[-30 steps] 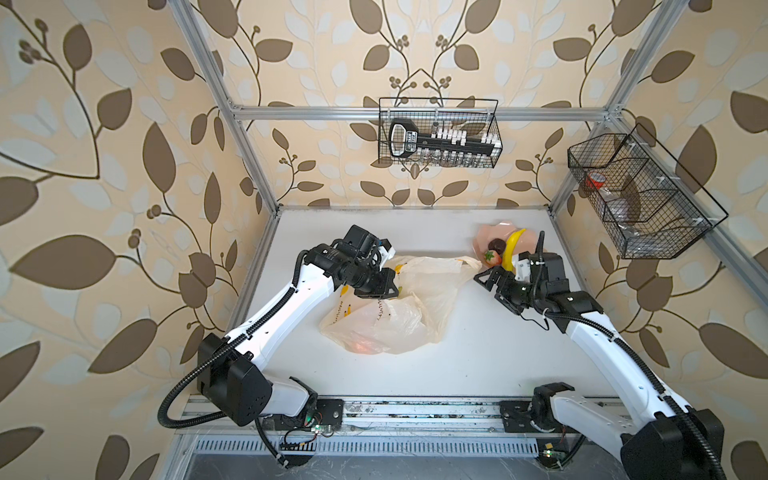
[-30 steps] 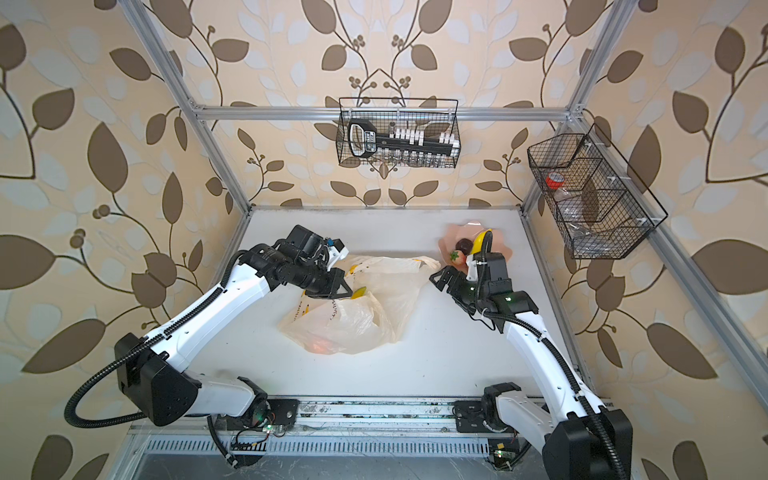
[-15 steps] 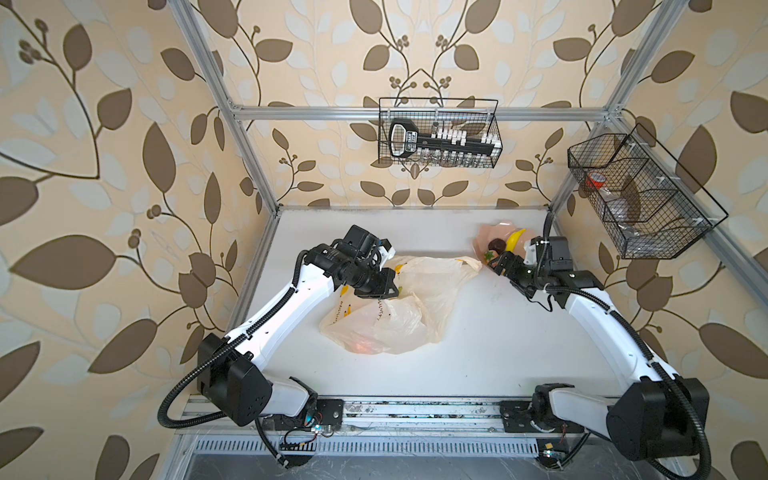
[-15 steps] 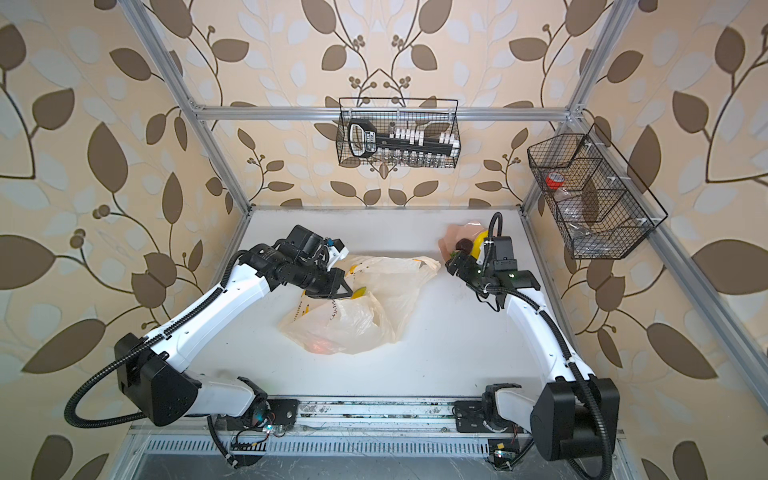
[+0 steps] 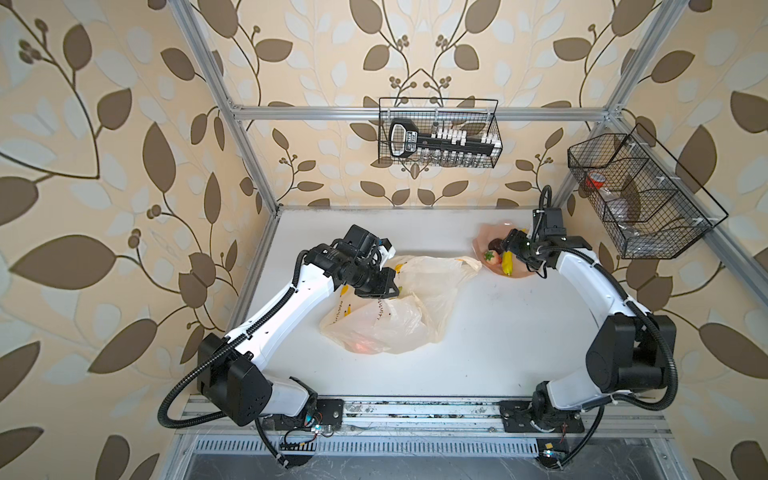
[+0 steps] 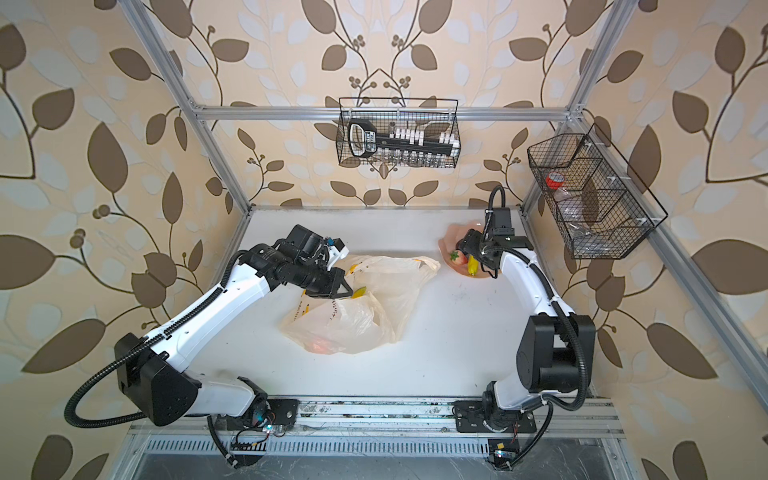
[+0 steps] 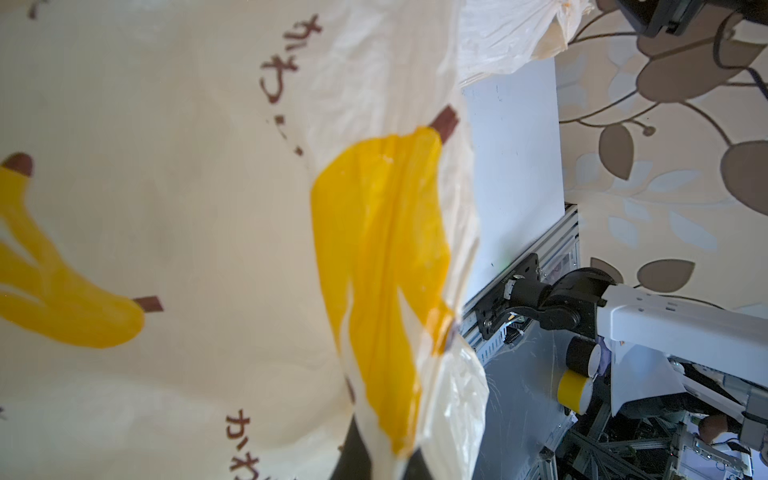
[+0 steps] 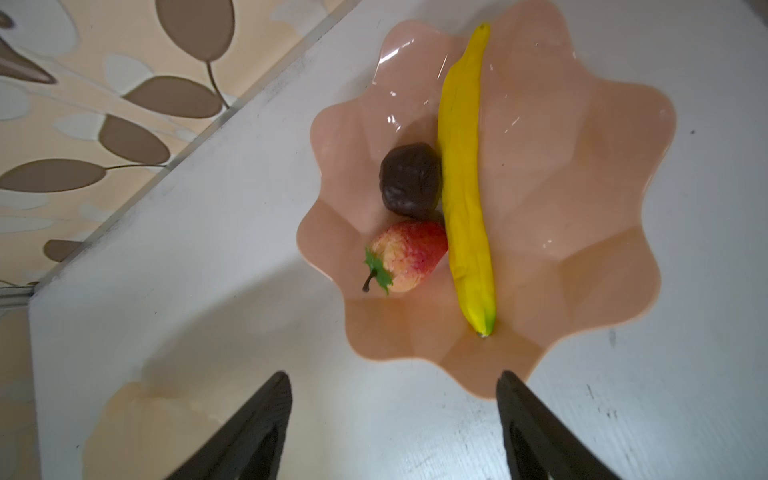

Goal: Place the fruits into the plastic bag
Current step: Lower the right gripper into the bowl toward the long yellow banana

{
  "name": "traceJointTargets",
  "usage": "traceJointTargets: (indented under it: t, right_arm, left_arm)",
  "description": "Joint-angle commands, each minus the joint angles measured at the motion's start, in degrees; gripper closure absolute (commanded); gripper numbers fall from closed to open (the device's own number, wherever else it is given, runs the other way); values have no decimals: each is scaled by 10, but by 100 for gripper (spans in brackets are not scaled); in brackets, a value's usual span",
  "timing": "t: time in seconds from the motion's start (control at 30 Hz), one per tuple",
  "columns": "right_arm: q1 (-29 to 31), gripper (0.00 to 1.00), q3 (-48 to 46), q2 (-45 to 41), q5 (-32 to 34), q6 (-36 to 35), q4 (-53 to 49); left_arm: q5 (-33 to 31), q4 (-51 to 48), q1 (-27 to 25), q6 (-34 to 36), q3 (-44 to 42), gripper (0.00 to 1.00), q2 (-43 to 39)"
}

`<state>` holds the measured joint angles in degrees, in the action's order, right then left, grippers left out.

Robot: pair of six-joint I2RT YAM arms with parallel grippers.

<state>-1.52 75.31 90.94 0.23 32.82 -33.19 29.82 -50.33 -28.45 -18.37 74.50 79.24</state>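
The wide, empty spread of the right fingers (image 8: 257,424) is made plain only by the right wrist view, just short of the pink plate (image 8: 582,208) holding a banana (image 8: 465,187), strawberry (image 8: 409,255) and dark fruit (image 8: 409,180). In both top views the plate is placed at the table's (image 5: 498,332) 1 o'clock and the plastic bag (image 5: 395,320) at centre. The left fingers (image 7: 349,453) are closed on the bag, whose brown Japanese print is shown large in the left wrist view.
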Motion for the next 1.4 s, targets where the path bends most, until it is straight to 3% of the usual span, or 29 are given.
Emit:
traceJointTargets:
  t: [0.0,0.37,0.93,1.37]
  right_arm:
    - [-2,23,49,44,73,-39,-33]
    - [-2,36,134,154,154,-81,-52]
    - [-2,49,195,290,140,-86,-59]
    - [-1,52,209,337,138,-92,-64]
  left_arm:
    - [9,0,2,2,21,100,-22]
    - [3,-7,1,-1,22,100,-30]
    - [-4,-23,1,-5,26,100,-29]
    - [-12,-31,1,-4,34,100,-19]
